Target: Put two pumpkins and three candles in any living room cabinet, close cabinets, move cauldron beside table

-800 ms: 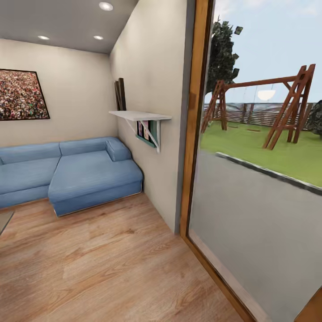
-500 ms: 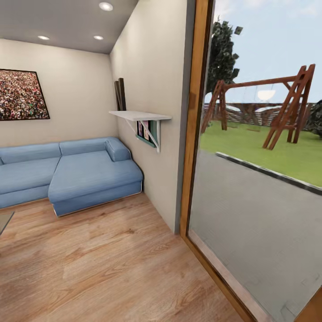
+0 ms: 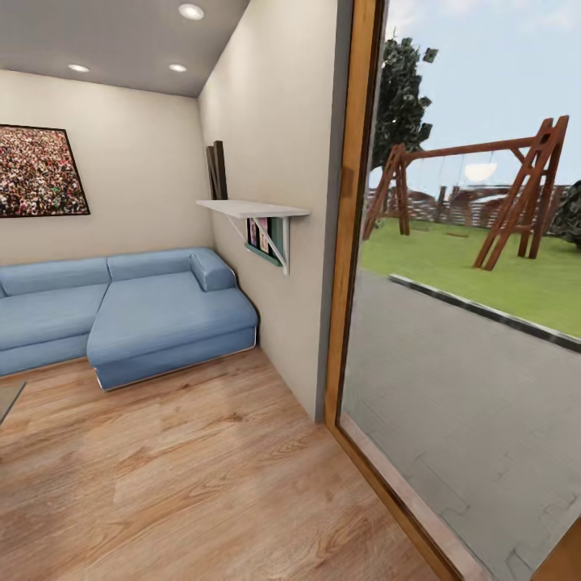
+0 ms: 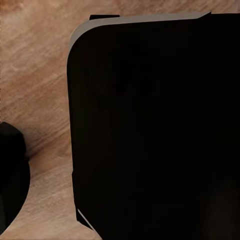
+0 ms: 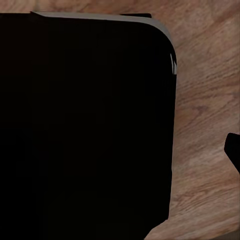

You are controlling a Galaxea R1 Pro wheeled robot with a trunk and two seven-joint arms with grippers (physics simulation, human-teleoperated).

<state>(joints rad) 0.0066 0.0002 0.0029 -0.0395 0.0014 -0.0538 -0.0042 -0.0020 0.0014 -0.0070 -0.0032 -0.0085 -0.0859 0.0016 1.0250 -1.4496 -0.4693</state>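
Observation:
I am in the living room, facing a corner with a light wood plank floor (image 3: pixel 202 476) and pale walls. A blue corner sofa (image 3: pixel 145 311) stands against the far wall. The pumpkins, candles, cabinet and cauldron are out of view. Both wrist views look down at the plank floor past a large black rounded-corner body (image 4: pixel 155 130) (image 5: pixel 85 125) that blocks most of each picture.
A white wall shelf (image 3: pixel 254 210) sticks out from the right wall above the sofa's end. A wood-framed glass door (image 3: pixel 349 242) runs down the right side, with a yard and swing set (image 3: pixel 492 194) beyond. A table corner (image 3: pixel 6 397) pokes in at the left edge.
The view holds still and nothing indoors has moved. Only the rendering of the fence and paving outside the glass differs slightly.

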